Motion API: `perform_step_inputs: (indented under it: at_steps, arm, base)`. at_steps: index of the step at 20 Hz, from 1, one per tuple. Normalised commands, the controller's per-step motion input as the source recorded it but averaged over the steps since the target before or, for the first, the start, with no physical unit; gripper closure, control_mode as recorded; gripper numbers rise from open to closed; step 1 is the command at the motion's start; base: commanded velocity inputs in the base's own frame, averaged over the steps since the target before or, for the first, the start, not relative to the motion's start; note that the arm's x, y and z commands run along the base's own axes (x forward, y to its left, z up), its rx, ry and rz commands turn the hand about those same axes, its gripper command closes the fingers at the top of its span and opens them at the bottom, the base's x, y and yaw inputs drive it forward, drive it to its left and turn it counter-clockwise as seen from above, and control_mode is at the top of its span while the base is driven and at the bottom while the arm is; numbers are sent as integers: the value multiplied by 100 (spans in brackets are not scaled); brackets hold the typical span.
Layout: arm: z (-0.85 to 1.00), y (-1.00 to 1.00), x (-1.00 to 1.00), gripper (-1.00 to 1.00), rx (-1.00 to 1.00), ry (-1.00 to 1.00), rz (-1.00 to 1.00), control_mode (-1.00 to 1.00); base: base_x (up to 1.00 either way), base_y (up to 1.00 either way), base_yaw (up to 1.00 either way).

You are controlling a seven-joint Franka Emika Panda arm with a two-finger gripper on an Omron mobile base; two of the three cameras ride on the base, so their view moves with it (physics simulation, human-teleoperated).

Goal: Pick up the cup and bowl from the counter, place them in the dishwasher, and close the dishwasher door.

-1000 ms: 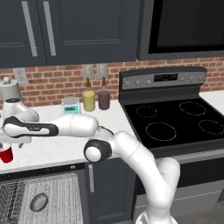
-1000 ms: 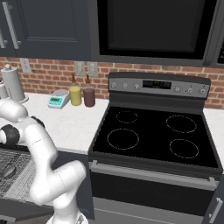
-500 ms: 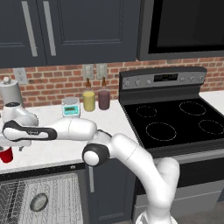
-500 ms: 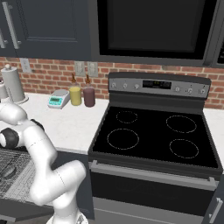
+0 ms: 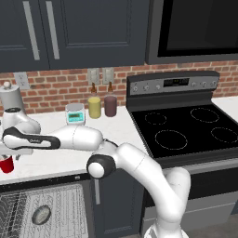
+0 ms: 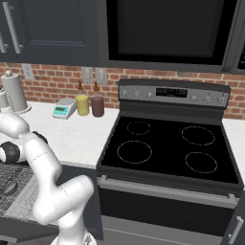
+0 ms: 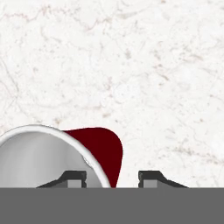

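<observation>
The robot's gripper hangs over the red cup, which stands upright near the front edge of the white counter, far to the left of the stove. In the hand view one fingertip sits inside the cup's white rim and the other outside its red wall, the jaws part-way closed astride the wall; whether they already pinch it cannot be told. The grey bowl lies in the rack of the open dishwasher, directly below the counter's edge.
</observation>
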Motion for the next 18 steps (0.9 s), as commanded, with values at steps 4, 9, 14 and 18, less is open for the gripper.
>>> perform_step_inputs:
  at_steps: [4,9,14,18]
  arm:
    - [-3,-3,-53,100,0,0,0,-100]
    - [-10,-19,-95,100,0,-1,0,-100]
    - [-10,-35,-100,100,2,-6,0,-100]
    - [-23,-45,-100,100,0,-3,0,-100]
  base:
    - [0,0,0]
    - [0,0,0]
    - [0,0,0]
    - [0,0,0]
